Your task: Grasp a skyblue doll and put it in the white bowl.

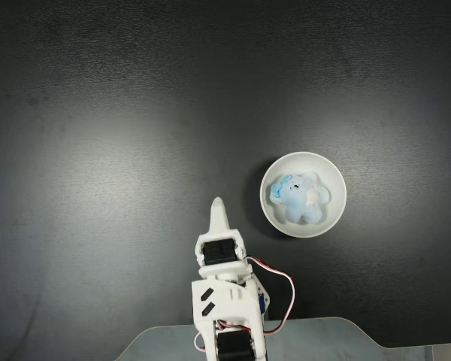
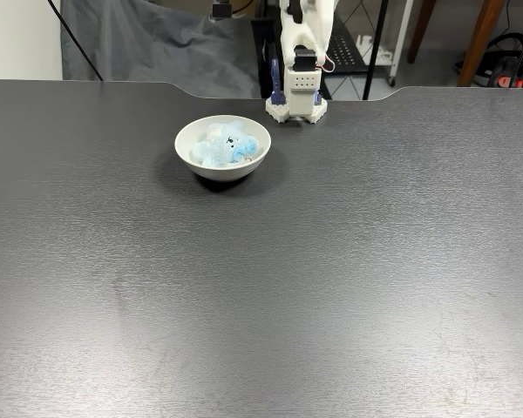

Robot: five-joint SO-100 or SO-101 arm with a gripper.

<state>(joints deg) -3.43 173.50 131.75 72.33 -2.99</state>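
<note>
While you look down from the fixed view above, your skyblue doll (image 1: 301, 197) lies inside the white bowl (image 1: 280, 218), resting on the bowl's floor and well within its rim. The bowl stands on the dark worktop (image 1: 120, 120), up and to the right of the fingers (image 1: 219, 213) in that view, with bare worktop between them; nothing touches the doll. You see the fingers as one narrow white point reaching away from the arm's white body (image 1: 224, 301), pressed together as far as that view shows, and gripping nothing. Red and white wires (image 1: 282, 280) loop at the arm's right side.

From the fixed view across the worktop, you find the same bowl (image 2: 192, 150) with the doll (image 2: 222, 146) piled in it, pale blue with white patches, its top about level with the rim. The arm's base (image 2: 296, 100) stands at the far edge of the worktop (image 2: 261, 287), just behind and to the right of the bowl, apart from it. Behind the worktop hangs a grey cloth (image 2: 148, 43).
</note>
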